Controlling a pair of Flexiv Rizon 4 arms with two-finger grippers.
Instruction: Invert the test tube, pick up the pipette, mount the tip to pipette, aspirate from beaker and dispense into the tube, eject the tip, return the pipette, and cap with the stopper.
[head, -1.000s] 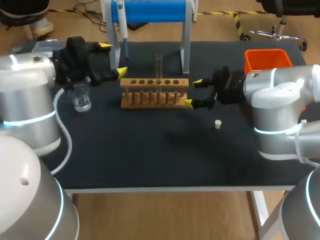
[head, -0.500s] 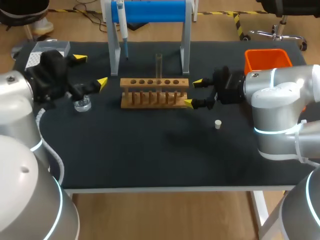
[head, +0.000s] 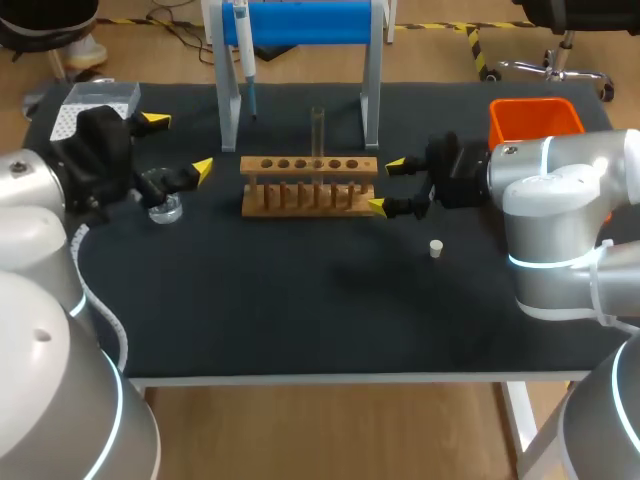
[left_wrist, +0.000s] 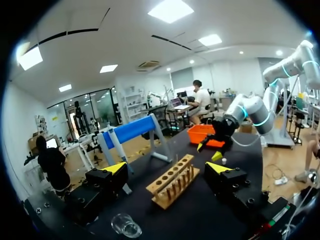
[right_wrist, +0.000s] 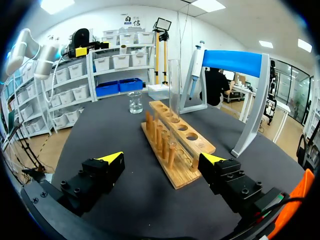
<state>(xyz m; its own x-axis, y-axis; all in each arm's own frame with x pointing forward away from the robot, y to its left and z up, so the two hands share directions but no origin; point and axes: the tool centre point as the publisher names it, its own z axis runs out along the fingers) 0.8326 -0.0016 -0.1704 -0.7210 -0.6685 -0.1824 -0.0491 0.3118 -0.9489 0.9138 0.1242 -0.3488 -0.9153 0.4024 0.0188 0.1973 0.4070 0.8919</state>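
A clear test tube (head: 318, 133) (right_wrist: 173, 85) stands upright in the wooden rack (head: 310, 186) (left_wrist: 172, 181) (right_wrist: 176, 142). The pipette (head: 243, 52) (right_wrist: 196, 65) hangs on the blue-topped stand (head: 300, 22). The small glass beaker (head: 165, 208) (left_wrist: 126, 225) (right_wrist: 134, 102) sits left of the rack, and the white stopper (head: 436, 248) (left_wrist: 223, 160) lies to the rack's right. My left gripper (head: 180, 145) (left_wrist: 166, 168) hangs open above the beaker, holding nothing. At the rack's right end my right gripper (head: 386, 186) (right_wrist: 161, 158) is open and empty, with that end just beyond its fingertips.
An orange bin (head: 535, 118) (left_wrist: 202, 134) stands at the back right. A white tip box (head: 95, 104) sits at the back left corner. The stand's white legs (head: 372, 100) rise just behind the rack.
My left arm has drawn back leftward from the rack's left end to over the beaker, staying open. The right arm has not moved.
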